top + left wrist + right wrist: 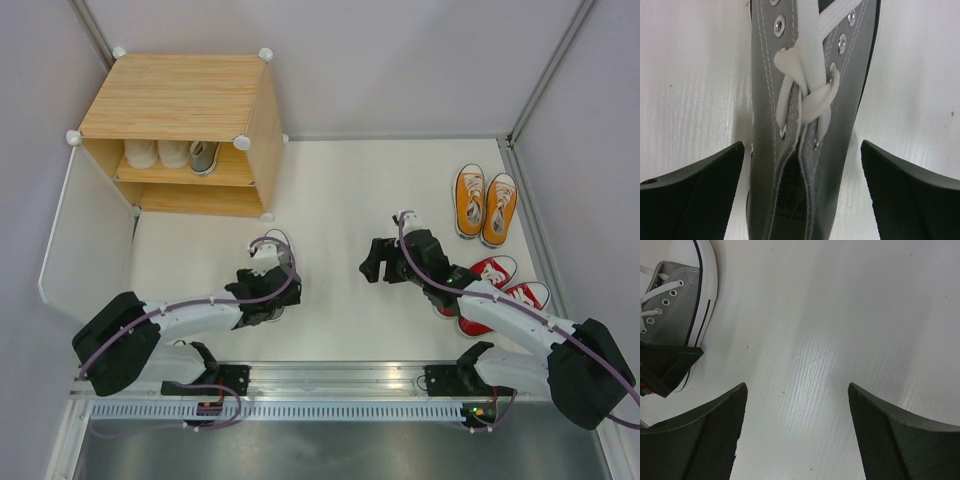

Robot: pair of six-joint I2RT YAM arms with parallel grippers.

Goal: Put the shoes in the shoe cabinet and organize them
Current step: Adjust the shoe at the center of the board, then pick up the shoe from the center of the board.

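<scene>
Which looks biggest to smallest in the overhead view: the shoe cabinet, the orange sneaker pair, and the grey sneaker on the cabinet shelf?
1. shoe cabinet
2. orange sneaker pair
3. grey sneaker on the shelf, though only part of it shows under the cabinet's top, so its full size is unsure.

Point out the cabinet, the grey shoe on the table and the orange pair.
cabinet (175, 95), top view, middle of its wooden top.
grey shoe (807, 97), left wrist view, on its lace knot.
orange pair (469, 197), top view, laces of the shoe nearer the cabinet.
</scene>
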